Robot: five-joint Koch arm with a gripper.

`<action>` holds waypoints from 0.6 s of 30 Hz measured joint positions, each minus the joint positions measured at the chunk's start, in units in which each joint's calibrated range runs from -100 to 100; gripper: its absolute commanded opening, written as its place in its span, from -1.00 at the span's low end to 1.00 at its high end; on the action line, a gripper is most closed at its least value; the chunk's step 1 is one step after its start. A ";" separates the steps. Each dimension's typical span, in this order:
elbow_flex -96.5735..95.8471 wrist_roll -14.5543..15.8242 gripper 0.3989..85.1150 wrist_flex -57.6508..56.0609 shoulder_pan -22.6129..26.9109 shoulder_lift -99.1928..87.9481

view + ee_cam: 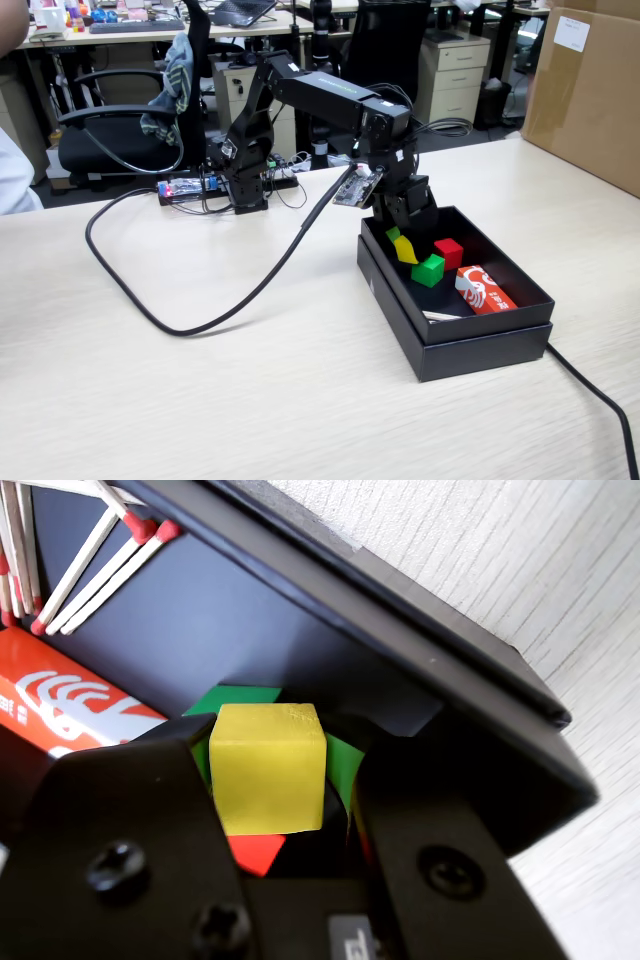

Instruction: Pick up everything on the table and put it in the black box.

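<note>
My gripper (402,240) is open around the yellow cube (406,249), which is tilted over the far left part of the black box (470,355). In the wrist view the yellow cube (268,768) is between the two black jaws of the gripper (283,742), with the left jaw against its side. The box's inner wall (300,630) runs slantwise behind it. The box stands on the pale wood table (200,400), right of centre.
Inside the box lie a green cube (429,270), a red cube (449,252), a red and white matchbox (485,290) and loose matches (90,565). A thick black cable (200,320) loops across the table. A brown carton (590,90) stands at the far right.
</note>
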 measured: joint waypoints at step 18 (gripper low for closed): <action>-5.66 0.10 -0.41 2.79 -1.17 -1.42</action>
